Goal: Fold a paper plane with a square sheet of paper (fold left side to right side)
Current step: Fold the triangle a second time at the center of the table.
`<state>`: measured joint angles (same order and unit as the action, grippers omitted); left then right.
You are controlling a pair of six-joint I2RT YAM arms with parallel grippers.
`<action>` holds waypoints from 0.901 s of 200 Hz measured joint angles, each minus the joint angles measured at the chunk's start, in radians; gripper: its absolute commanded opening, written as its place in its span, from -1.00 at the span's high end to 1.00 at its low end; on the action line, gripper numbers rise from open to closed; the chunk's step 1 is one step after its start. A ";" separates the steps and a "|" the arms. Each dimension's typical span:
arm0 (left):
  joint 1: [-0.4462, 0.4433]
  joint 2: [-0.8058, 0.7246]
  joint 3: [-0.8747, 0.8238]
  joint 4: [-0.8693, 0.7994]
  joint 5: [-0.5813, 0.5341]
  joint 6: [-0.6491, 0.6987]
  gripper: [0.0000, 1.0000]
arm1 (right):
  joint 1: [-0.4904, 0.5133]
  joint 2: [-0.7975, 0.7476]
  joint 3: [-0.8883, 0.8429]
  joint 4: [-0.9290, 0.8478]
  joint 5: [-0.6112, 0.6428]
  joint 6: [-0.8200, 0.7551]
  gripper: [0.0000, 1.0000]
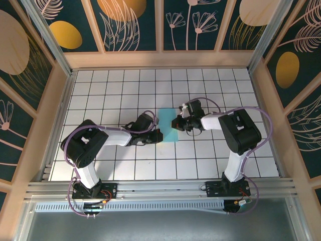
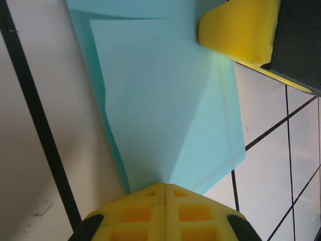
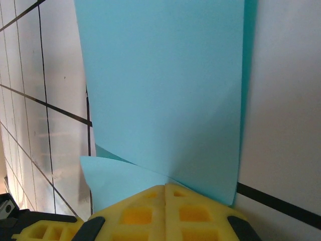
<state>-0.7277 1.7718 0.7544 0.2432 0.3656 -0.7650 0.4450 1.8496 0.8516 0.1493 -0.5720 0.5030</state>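
Gridded tabletop, cyan paper sheet

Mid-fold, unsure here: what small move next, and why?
Probably sweep the shut right gripper along the folded light cyan-blue sheet of paper to flatten it: its layers gape beside those tips, and the shut left gripper sits at the opposite edge.

The worktop is white, ruled by dark lines into square tiles, and fills the middle of the frame. Just right of center, 1 light cyan sheet of paper lies on it, folded into overlapping layers.
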 measured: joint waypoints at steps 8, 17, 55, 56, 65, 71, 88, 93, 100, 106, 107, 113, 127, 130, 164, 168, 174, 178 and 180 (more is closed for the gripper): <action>0.000 0.000 0.009 -0.009 0.001 0.000 1.00 | 0.000 0.000 0.001 -0.002 0.000 -0.001 1.00; 0.000 0.000 0.019 -0.015 0.004 0.000 1.00 | 0.000 0.000 0.002 -0.004 0.000 -0.004 1.00; 0.000 0.002 0.076 -0.024 0.031 0.001 1.00 | -0.001 0.000 0.002 -0.005 0.000 -0.008 1.00; 0.000 0.002 0.077 -0.024 0.031 0.001 1.00 | -0.001 0.000 0.002 -0.005 0.000 -0.008 1.00; 0.000 0.008 0.094 -0.024 0.039 0.001 1.00 | -0.001 0.000 0.002 -0.005 0.000 -0.008 1.00; 0.000 0.013 0.105 -0.024 0.043 0.002 1.00 | -0.001 0.000 0.002 -0.005 0.000 -0.008 1.00; 0.000 0.038 0.132 -0.023 0.053 0.005 1.00 | -0.001 0.000 0.002 -0.007 0.000 -0.008 1.00; 0.000 0.047 0.139 -0.024 0.054 0.005 1.00 | -0.001 0.000 0.002 -0.007 0.000 -0.008 1.00; 0.000 0.060 0.147 -0.024 0.055 0.008 1.00 | -0.001 0.000 0.002 -0.008 0.000 -0.008 1.00; 0.000 0.070 0.152 -0.024 0.055 0.010 1.00 | -0.001 0.000 0.002 -0.008 0.000 -0.008 1.00; 0.000 0.072 0.153 -0.024 0.056 0.010 1.00 | -0.001 0.000 0.002 -0.008 0.000 -0.008 1.00; 0.000 0.081 0.155 -0.027 0.056 0.012 1.00 | -0.001 0.000 0.002 -0.008 0.000 -0.008 1.00; 0.000 0.093 0.156 -0.036 0.055 0.013 1.00 | -0.001 0.000 0.002 -0.008 0.000 -0.008 1.00; 0.000 0.095 0.156 -0.038 0.055 0.014 1.00 | -0.001 0.000 0.002 -0.008 0.000 -0.008 1.00; 0.000 0.103 0.156 -0.039 0.055 0.020 1.00 | -0.001 0.000 0.002 -0.008 0.000 -0.008 1.00; 0.000 0.103 0.155 -0.039 0.055 0.021 1.00 | -0.001 0.000 0.002 -0.008 0.000 -0.008 1.00; 0.000 0.103 0.154 -0.039 0.055 0.021 1.00 | -0.001 0.000 0.003 -0.008 0.000 -0.008 1.00; 0.000 0.103 0.154 -0.039 0.055 0.023 1.00 | -0.001 0.000 0.003 -0.009 0.000 -0.008 1.00; 0.000 0.103 0.153 -0.039 0.055 0.023 1.00 | -0.001 0.000 0.003 -0.010 0.000 -0.008 1.00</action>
<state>-0.7277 1.8748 0.9073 0.2047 0.4206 -0.7418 0.4438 1.8500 0.8551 0.1398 -0.5716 0.4950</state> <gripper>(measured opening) 0.048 0.051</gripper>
